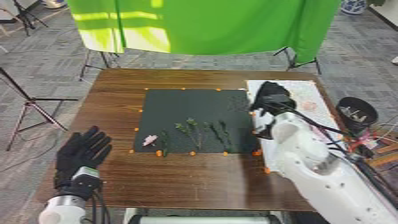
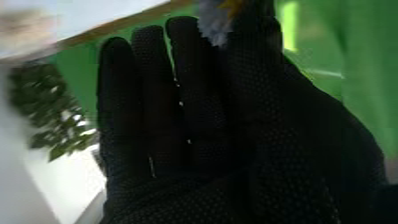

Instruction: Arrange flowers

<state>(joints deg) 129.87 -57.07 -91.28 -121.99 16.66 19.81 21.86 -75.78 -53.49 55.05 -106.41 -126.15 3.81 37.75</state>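
My right hand [image 1: 274,97] is over the left edge of the white board [image 1: 311,117]. In the right wrist view, a white petalled piece with a yellow part [image 2: 215,22] is pinched at the top of my right hand [image 2: 195,145], its other fingers fairly straight. On the black mat [image 1: 173,102] lie a pink flower [image 1: 150,140], green sprigs [image 1: 191,129] and darker stems [image 1: 224,135]. A faint pinkish patch [image 1: 308,105] shows on the board. Green leaves [image 2: 55,107] appear beside the hand. My left hand [image 1: 82,152] hovers open at the table's left edge.
The brown table [image 1: 187,180] surrounds the mat, with orange markers along the mat's edges. A black round container [image 1: 357,112] stands off the table's right side. Behind the table hangs a green cloth [image 1: 209,25] on stands, and a tripod [image 1: 34,102] stands left.
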